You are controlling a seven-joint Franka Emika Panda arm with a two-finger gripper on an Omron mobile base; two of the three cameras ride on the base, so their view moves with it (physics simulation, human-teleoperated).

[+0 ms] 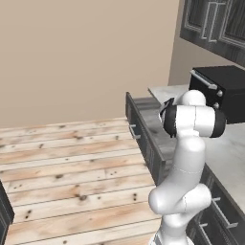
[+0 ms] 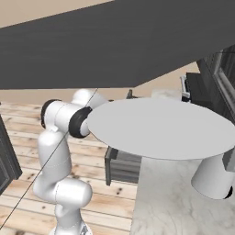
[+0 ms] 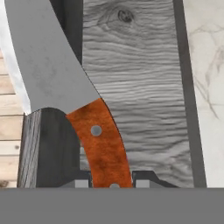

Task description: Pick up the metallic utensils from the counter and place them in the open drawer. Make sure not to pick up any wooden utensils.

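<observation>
**One knife in the grip, right over the drawer**

One knife sits clamped in the gripper, and the hand view puts us right on top of it: the two dark fingertips pinch the base of the orange-red handle, one on each side. That handle curves up and away, mottled rust over brighter orange, with a round silver rivet showing midway and another down at the tips. Beyond it the blade flares broad and dull silver-grey, a pale bright edge running along its outer side.

Under the knife lies the drawer, pulled open, its floor a grey wood grain with a dark knot at the far end and dark walls framing it on both sides. No contents can be made out on the stretch of floor that shows. To one side of the drawer runs the counter, pale veined marble; to the other, light plank flooring.

From the left base view, the drawer juts from the dark cabinets with its small silver handle facing the wooden floor, the white arm bent above it. Farther back on the counter stands a black box-shaped appliance.
</observation>
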